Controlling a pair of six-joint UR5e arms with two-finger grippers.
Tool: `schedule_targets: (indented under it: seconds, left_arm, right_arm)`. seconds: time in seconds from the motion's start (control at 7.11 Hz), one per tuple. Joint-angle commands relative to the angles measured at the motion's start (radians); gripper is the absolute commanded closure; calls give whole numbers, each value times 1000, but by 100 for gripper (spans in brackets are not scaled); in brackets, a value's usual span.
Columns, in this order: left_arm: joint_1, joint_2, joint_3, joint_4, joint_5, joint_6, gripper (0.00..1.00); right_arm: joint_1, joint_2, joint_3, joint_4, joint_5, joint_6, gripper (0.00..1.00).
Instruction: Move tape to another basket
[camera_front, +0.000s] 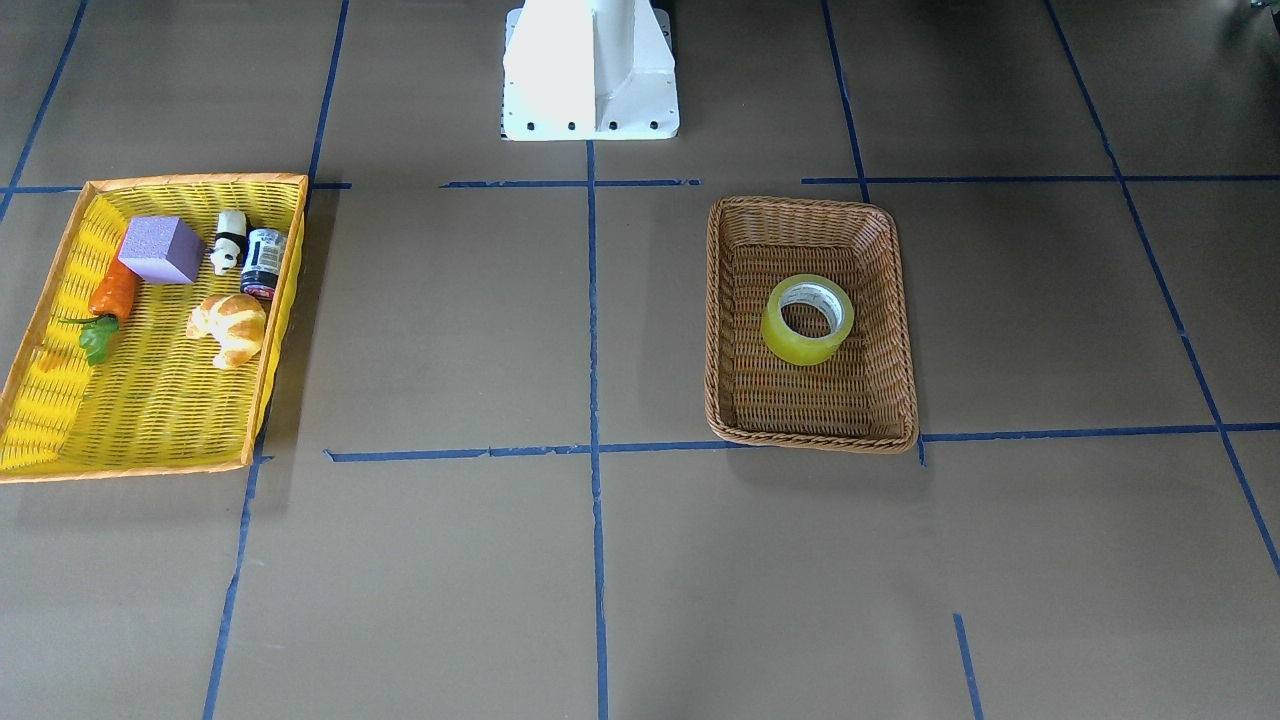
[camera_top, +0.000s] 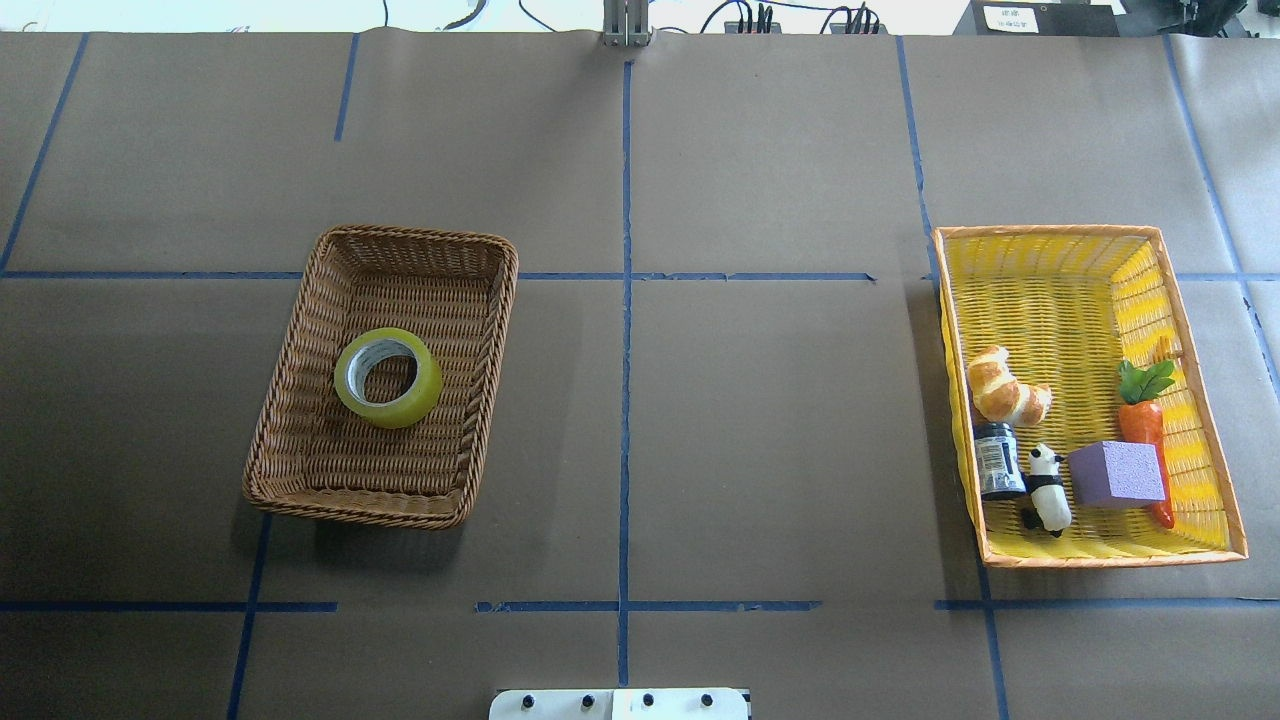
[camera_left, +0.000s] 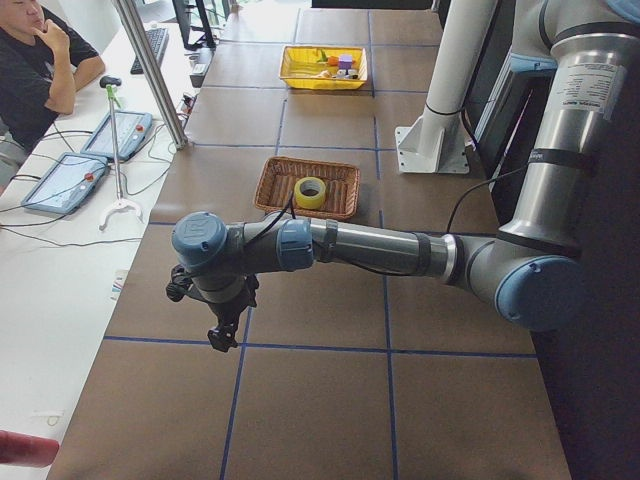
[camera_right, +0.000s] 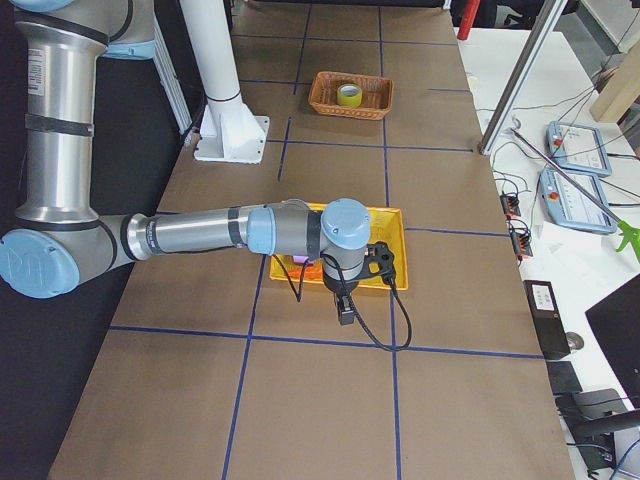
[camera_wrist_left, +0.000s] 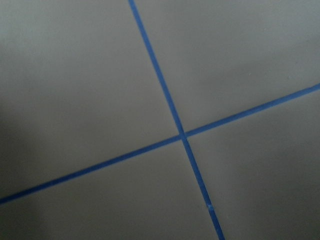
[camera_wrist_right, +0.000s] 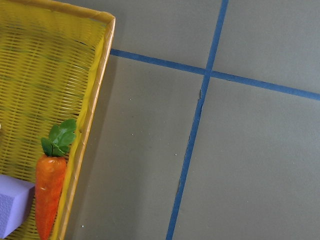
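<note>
Wicker basket (camera_top: 300, 440): brown and woven, on the robot's left half of the table, with the tape (camera_top: 388, 377) lying flat on its floor near the middle.
Step in hand: judging by the layout, the tape sits in the wicker basket with both arms parked clear, so the move looks finished, or else not yet begun.
Left gripper (camera_left: 222, 335): hangs over bare table well away from the basket; cannot tell how its jaws stand.
Right gripper (camera_right: 345, 310): hangs just beside the yellow tray (camera_top: 1195, 400); jaws likewise unreadable.
Yellow tray: holds a carrot (camera_top: 1143, 420), purple block (camera_top: 1115, 473), croissant (camera_top: 1005, 390), panda (camera_top: 1047, 488) and jar (camera_top: 998, 460).
Next move: if the tape must travel, the left arm needs to reach over the wicker rim and straddle the roll's wall.
</note>
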Motion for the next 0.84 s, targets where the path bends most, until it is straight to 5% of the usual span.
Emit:
schedule_targets:
  seconds: [0.0,0.28,0.7]
  left_arm:
    - [-2,52,-50,3,-40,-149,0]
    - [11,123,-159,-9,-58,-256,0]
    - [48,158,-170,-11,-49,-255,0]
  right_arm:
    - [-48,6,-8,2,11,117,0]
    - [-51,1,-6,4,27,150,0]
    - [-67,1,-9,2,28,152,0]
